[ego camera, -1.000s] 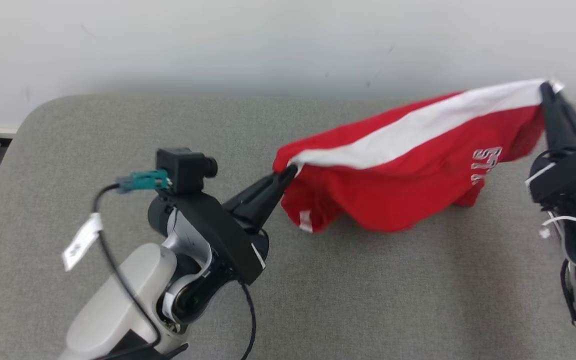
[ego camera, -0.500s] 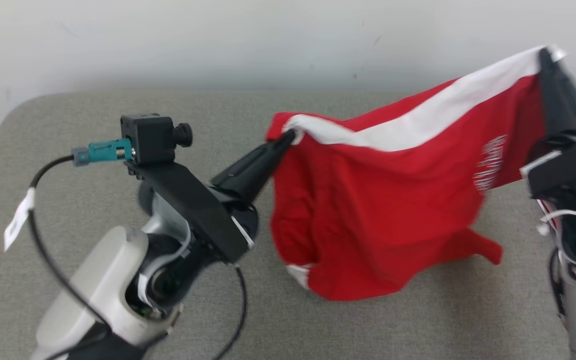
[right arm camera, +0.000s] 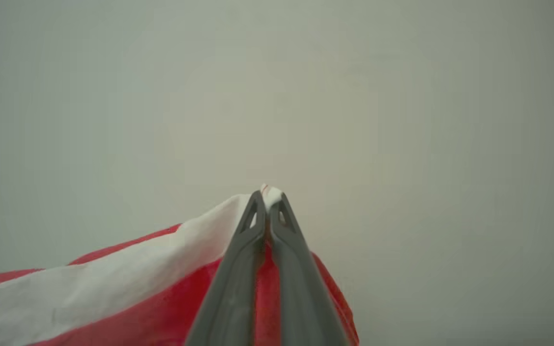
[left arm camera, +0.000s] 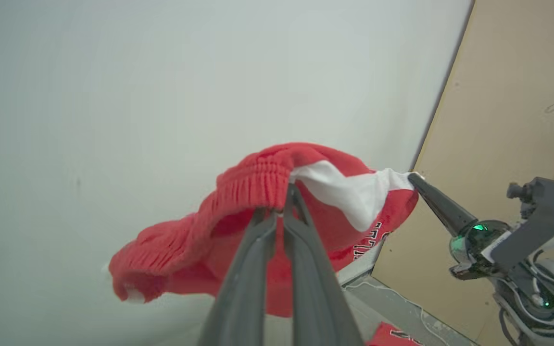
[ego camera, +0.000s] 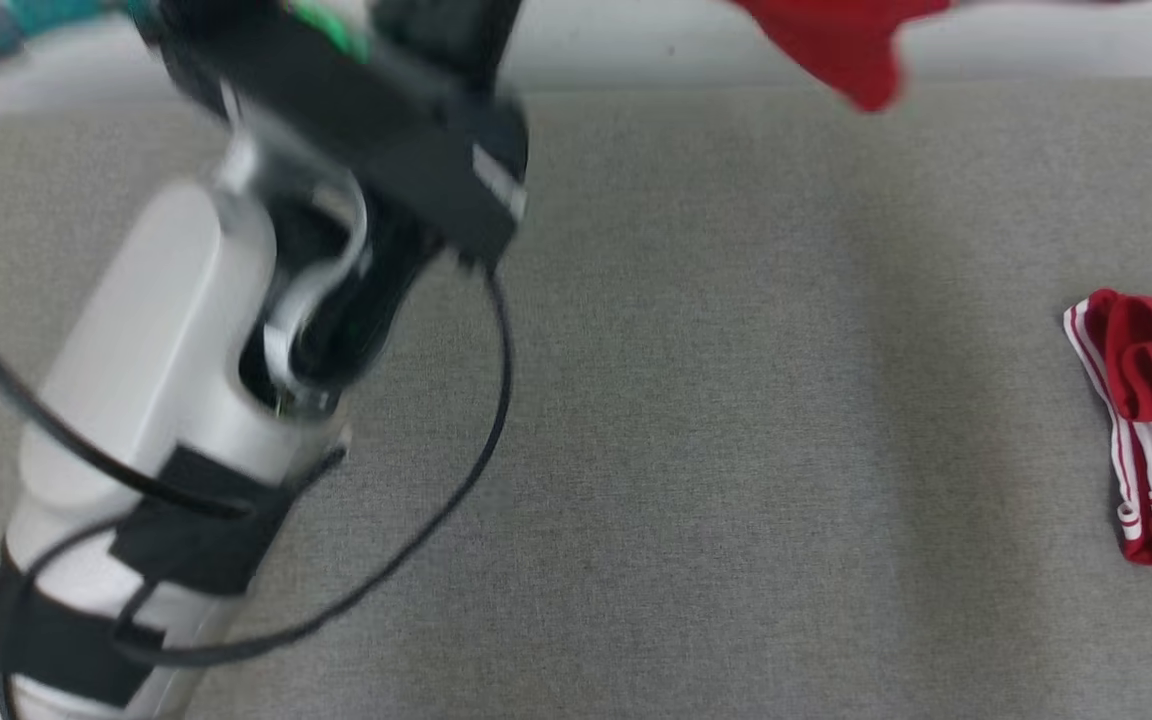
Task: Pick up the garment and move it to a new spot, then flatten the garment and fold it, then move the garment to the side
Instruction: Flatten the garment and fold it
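The garment [left arm camera: 258,178] is a pair of red shorts with a white side stripe, hanging in the air in front of the white wall. My left gripper [left arm camera: 287,190] is shut on its ribbed red waistband. My right gripper [right arm camera: 267,194] is shut on the end of the white stripe, and its dark tip [left arm camera: 411,176] also appears in the left wrist view, stretching the cloth sideways. In the head view only the garment's lowest red tip [ego camera: 841,45] hangs at the top edge, well above the table, beside my blurred left arm [ego camera: 186,350].
The grey padded table [ego camera: 736,450] spreads below. A second red and white garment [ego camera: 1141,430] lies folded at its right edge. A beige panel [left arm camera: 512,120] stands beyond the right arm, next to the white wall.
Both grippers have lifted the garment off the table and up past the top of the head view. The head view itself has shifted and now takes in the folded garment on the right.
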{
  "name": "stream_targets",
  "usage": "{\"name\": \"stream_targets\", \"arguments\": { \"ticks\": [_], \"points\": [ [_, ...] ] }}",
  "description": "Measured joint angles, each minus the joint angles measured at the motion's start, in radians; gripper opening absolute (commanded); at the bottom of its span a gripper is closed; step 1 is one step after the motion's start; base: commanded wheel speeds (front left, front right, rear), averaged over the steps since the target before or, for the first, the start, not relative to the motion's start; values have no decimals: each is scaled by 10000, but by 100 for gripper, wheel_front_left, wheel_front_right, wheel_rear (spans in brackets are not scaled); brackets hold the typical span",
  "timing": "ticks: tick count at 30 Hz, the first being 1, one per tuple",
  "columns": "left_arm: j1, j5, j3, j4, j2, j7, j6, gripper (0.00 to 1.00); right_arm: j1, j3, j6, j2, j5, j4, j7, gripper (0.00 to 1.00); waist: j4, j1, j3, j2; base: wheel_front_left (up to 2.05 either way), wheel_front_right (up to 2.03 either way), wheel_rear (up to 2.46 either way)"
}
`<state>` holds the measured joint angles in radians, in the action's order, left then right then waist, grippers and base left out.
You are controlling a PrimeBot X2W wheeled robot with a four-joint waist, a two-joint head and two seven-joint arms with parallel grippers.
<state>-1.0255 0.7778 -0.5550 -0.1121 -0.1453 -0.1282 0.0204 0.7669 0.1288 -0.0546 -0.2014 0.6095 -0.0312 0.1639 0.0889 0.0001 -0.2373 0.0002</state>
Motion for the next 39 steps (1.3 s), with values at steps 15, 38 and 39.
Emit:
{"name": "stream_targets", "arguments": {
  "ticks": [15, 38, 39],
  "points": [
    [3709, 414, -2301, -2537, -1964, -1730, 972, 0, -4441, -1647, 915, 109, 50, 1843, 1818, 0, -106, 0, -379, 1, 0, 0, 0],
    [5138, 587, -3461, -2197, -2754, -2240, 1041, 0, -7806, -1599, 261, -700, -203, -50, 3743, 0, -16, -3, 1236, -2, 0, 0, 0],
    [5240, 587, -3499, -2140, -2796, -2240, 1041, 0, -7965, -1580, 222, -688, -169, -159, 3776, 0, -10, -3, 1289, -3, 0, 0, 0]
  ]
}}
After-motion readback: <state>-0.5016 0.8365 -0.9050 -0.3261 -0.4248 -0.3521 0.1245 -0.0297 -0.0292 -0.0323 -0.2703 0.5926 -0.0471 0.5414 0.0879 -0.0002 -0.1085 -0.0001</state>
